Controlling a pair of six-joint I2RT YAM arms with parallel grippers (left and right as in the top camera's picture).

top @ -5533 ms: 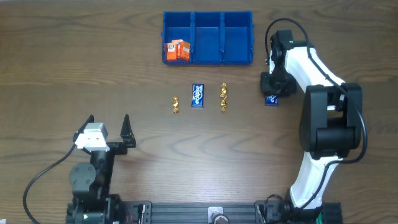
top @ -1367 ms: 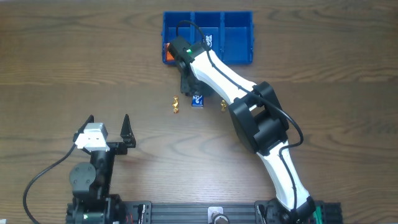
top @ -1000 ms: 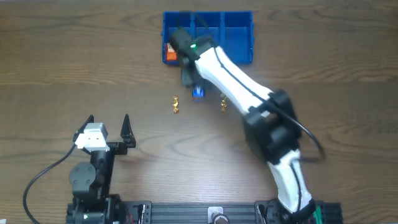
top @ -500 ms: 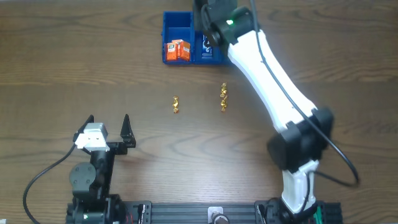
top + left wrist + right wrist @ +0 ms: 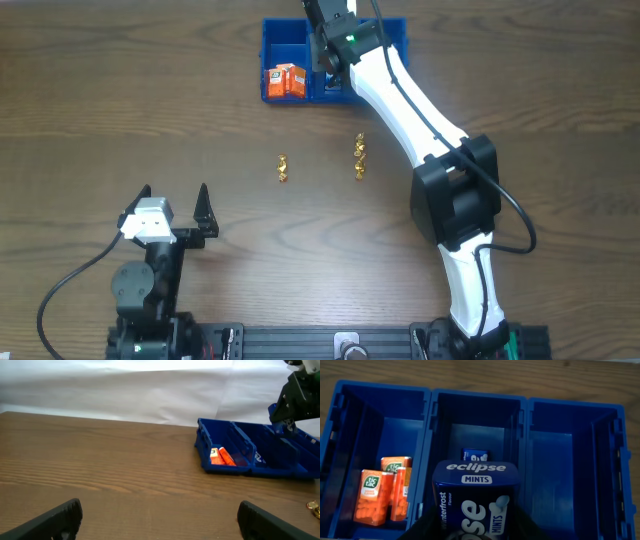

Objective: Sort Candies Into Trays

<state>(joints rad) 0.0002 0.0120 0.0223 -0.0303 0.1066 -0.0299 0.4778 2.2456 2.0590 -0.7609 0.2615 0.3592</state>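
Note:
A blue tray [image 5: 385, 60] with three compartments stands at the far middle of the table. Orange candy boxes [image 5: 285, 80] lie in its left compartment [image 5: 382, 491]. My right gripper [image 5: 324, 28] hangs above the middle compartment, shut on a blue mint pack [image 5: 475, 495]. A second blue mint pack [image 5: 474, 454] lies in that compartment below it. The right compartment [image 5: 560, 465] holds nothing. Gold wrapped candies [image 5: 283, 167] [image 5: 360, 156] lie on the table nearer the arms. My left gripper [image 5: 175, 203] rests open near the front left, far from the tray [image 5: 250, 455].
The wooden table [image 5: 520, 130] is bare around the candies and at both sides. The right arm stretches diagonally from the front right across the middle. The left wrist view shows the right gripper [image 5: 295, 395] above the tray and a white wall behind.
The right arm picked the blue mint pack off the table centre and carried it up over the tray's middle compartment. The left arm has not moved.

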